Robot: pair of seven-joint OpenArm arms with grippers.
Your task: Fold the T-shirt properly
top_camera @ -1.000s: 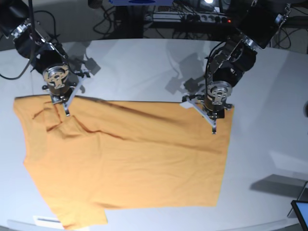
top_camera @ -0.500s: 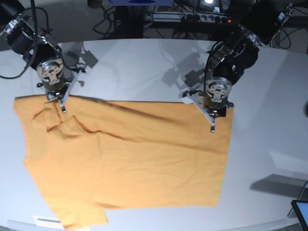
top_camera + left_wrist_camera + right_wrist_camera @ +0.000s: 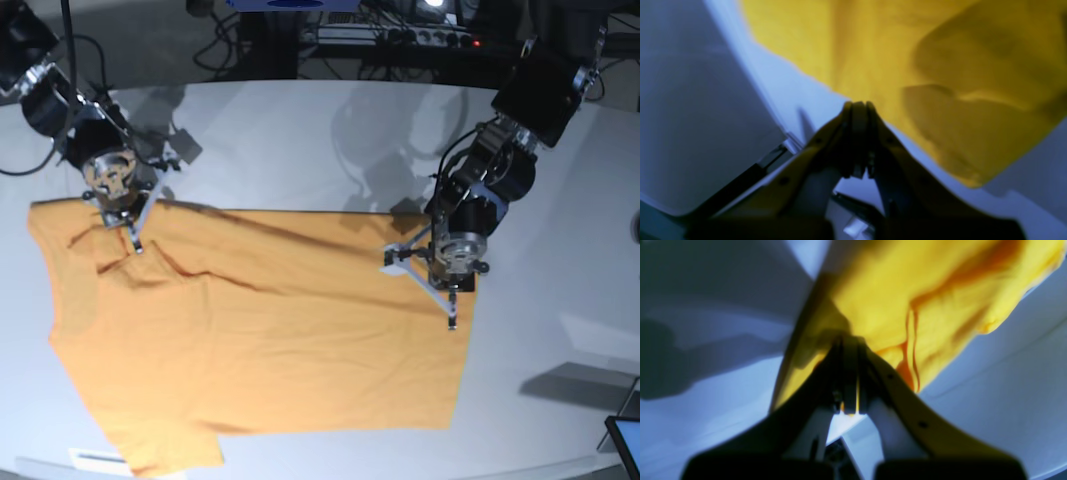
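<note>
Left gripper (image 3: 452,322): the jaws are pressed together at the right edge of the T-shirt (image 3: 270,330); in the left wrist view (image 3: 858,106) the tips meet the cloth's edge, but it cannot be told whether cloth is pinched.
Right gripper (image 3: 137,247): the jaws are closed; in the right wrist view (image 3: 848,340) yellow cloth is seen in the slit between the fingers, so the shirt is taken to be clamped near its upper left corner.
Change, left side: against the frame a second ago, this gripper is found lower and slightly further right, nearer the front of the table; the cloth's right edge lies where it was.
Change, right side: this gripper is seen almost where it was, a little further left.
T-shirt: it is spread flat over the white table (image 3: 300,150), a sleeve lying at the front left; creases are gathered by the right gripper.
Lettering: none can be made out.
Surroundings: cables and a power strip (image 3: 420,38) are seen behind the table; a screen corner (image 3: 627,440) shows at the front right; a white label (image 3: 98,458) lies by the front left hem.
Obstruction: part of the shirt's upper edge is covered by each arm.
</note>
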